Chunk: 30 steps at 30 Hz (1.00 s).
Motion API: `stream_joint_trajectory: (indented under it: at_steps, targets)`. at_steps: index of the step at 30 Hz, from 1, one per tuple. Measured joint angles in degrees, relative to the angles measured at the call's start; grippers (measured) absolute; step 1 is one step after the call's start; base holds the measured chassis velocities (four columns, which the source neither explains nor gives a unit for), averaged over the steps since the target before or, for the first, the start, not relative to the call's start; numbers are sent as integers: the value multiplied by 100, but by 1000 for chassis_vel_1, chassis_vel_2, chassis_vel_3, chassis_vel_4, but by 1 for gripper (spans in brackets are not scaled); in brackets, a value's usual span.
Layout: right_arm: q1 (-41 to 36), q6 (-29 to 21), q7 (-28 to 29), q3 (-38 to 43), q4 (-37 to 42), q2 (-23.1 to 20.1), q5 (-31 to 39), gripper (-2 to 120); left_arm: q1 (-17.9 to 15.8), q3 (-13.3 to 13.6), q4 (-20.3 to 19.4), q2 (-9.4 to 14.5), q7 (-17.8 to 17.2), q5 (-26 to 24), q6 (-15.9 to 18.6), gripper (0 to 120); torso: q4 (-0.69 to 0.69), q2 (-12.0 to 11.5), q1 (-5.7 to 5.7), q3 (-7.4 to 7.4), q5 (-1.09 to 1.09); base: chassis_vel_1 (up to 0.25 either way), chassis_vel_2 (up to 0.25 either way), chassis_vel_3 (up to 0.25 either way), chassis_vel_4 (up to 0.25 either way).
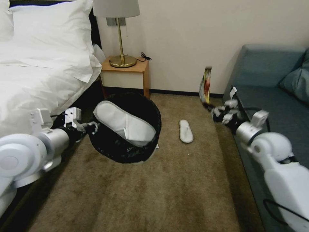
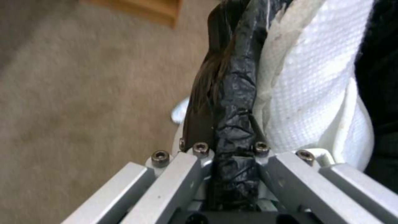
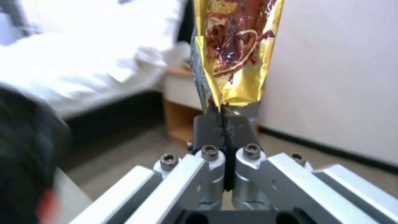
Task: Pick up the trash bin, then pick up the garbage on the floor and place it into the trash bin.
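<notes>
Over on the left, by the white bed (image 1: 42, 64), the left gripper (image 1: 93, 126) has its jaws pinched tight on the rim of the trash bin (image 1: 109, 148), the crinkled black bag liner squeezed between the two fingers (image 2: 199, 124). The bin is held up off the brown carpet (image 1: 167, 193) and tipped so its mouth faces outward, just in front of the wooden nightstand (image 1: 128, 69) with the brass lamp (image 1: 120, 35) on it. A flat white slipper (image 1: 124, 124) lies slanted inside the bin, its toe end poking up past the rim near the gripper; from the left wrist its woven white cloth sits right beside the clamped liner. A little farther right a second white slipper (image 1: 186, 131) lies flat on the carpet, well apart from the bin. Right again, close to the wall and beside the blue-grey sofa (image 1: 273, 93), the right gripper (image 1: 210, 108) is raised above the floor with its jaws fully closed on the bottom edge of a red and gold snack wrapper (image 1: 206, 84), which stands upright above the fingertips; from the right wrist the gold foil (image 3: 236, 53) rises straight out of the pinched pads (image 3: 209, 130).
</notes>
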Motion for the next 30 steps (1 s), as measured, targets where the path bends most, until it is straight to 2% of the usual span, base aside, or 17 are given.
stream_joint_trajectory:
  at_steps: [2,3,5,11,17,30]
  targets:
    - [97,-35,-3,-109,399,-174,246,0,12,227,-104,29,-168,-164,-1,3,0,0,0,0,1,0,0,0,0]
    - [97,-35,-3,-109,399,-174,246,0,12,227,-104,29,-168,-164,-1,3,0,0,0,0,1,0,0,0,0]
    - [166,-93,58,-303,860,-335,531,0,14,416,-194,65,-348,-419,-1,3,0,0,0,0,-1,0,0,0,0]
    - [179,-224,258,-941,1648,-498,808,0,22,640,-225,60,-525,-563,-1,3,0,0,0,0,0,0,0,0,0]
    - [139,-406,362,-1379,2016,-427,930,0,-18,719,-175,32,-546,-579,-1,3,0,0,0,0,0,0,0,0,0]
    - [-218,-675,255,-1565,2212,-615,966,0,-200,686,67,-39,-527,-611,-1,3,0,0,0,0,0,0,0,0,0]
